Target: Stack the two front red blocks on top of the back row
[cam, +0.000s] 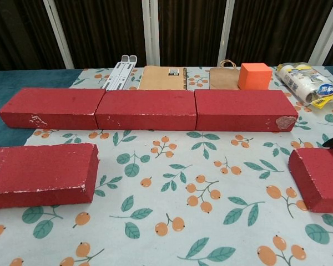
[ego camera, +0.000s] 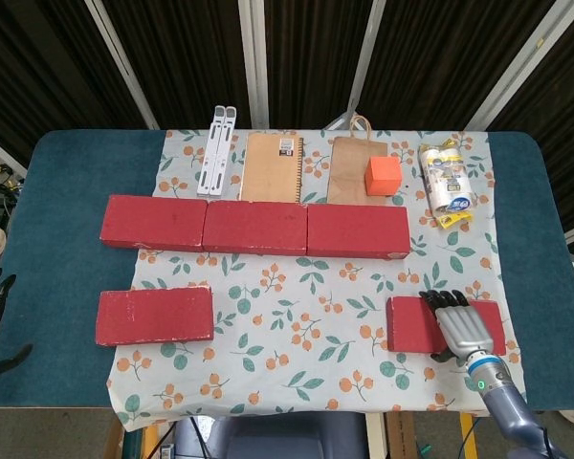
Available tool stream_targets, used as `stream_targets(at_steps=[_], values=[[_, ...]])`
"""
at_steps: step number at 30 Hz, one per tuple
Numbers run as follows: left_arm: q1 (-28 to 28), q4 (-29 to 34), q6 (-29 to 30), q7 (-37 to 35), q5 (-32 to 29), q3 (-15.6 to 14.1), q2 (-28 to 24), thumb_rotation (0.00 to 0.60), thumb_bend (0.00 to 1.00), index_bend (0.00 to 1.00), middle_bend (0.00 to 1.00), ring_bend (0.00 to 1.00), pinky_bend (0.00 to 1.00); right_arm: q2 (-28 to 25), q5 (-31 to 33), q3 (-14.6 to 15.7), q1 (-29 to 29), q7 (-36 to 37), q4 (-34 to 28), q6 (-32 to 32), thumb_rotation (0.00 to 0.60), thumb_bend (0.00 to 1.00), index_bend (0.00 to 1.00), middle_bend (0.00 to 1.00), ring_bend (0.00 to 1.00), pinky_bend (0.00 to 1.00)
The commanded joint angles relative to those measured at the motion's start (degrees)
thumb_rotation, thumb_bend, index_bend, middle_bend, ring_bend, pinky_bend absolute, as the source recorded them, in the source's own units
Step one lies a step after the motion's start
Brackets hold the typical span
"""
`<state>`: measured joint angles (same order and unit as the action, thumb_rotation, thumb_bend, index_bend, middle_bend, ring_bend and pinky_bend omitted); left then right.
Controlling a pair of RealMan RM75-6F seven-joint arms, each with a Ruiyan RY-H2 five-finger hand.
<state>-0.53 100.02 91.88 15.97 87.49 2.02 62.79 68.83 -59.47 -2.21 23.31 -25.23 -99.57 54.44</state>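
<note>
Back row (ego camera: 254,227): three red blocks end to end, flat on floral cloth, scuffed edges. Front left red block (ego camera: 155,316) lies flat, well apart from row. Front right red block (ego camera: 430,324) flat, partly covered from above.

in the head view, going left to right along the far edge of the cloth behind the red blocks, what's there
white folding stand → spiral notebook → brown paper bag, with an orange cube sitting on its right part → plastic-wrapped roll pack.
</note>
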Motion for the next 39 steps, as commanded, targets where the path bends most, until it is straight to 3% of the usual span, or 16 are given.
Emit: stream_targets(at_steps=[1, 11, 20, 23, 27, 31, 39], values=[[0.0, 0.1, -0.1, 0.0, 0.0, 0.0, 0.0, 0.6, 0.02, 0.01, 0.0, 0.0, 0.05, 0.3, -0.2, 0.1, 0.0, -0.2, 0.0, 0.7, 0.6, 0.0, 0.05, 0.16, 0.13, 0.0], [0.0, 0.3, -0.1, -0.3, -0.1, 0.0, -0.3, 0.6, 0.02, 0.01, 0.0, 0.0, 0.05, 0.2, -0.1, 0.4, 0.6, -1.1, -0.6, 1.7, 0.6, 0.0, 0.14, 0.22, 0.2, 0.0], [-0.1, 0.4, -0.1, -0.6, -0.4, 0.0, -0.4, 0.6, 0.02, 0.01, 0.0, 0.0, 0.05, -2.2, -0.3, -0.7, 1.6, -1.7, -3.7, 3.3, 0.6, 0.0, 0.14, 0.22, 0.27, 0.0], [0.0, 0.4, -0.4, -0.6, -0.6, 0.1, -0.4, 0.6, 0.02, 0.01, 0.0, 0.0, 0.05, -4.0, -0.2, -1.9, 2.3, -2.4, -6.0, 4.1, 0.6, 0.0, 0.14, 0.22, 0.31, 0.02], [0.2, 0.4, -0.8, -0.4, -0.8, 0.1, -0.4, 0.6, 0.02, 0.01, 0.0, 0.0, 0.05, -6.5, 1.0, -3.6, 4.0, -4.6, -9.5, 4.8, 0.6, 0.0, 0.14, 0.22, 0.31, 0.12], [0.4, 0.4, -1.0, -0.3, -1.1, 0.3, -0.3, 0.6, 0.02, 0.01, 0.0, 0.0, 0.05, -8.3, 3.0, -5.7, 6.1, -7.3, -12.5, 5.4, 0.6, 0.0, 0.14, 0.22, 0.31, 0.14], [0.8, 0.1, -1.7, 0.3, -2.0, 0.6, 0.0, 0.6, 0.02, 0.01, 0.0, 0.0, 0.06, -12.8, 14.0, -12.2, 14.2, -13.1, -18.8, 3.8, 0.6, 0.0, 0.14, 0.22, 0.31, 0.2]])
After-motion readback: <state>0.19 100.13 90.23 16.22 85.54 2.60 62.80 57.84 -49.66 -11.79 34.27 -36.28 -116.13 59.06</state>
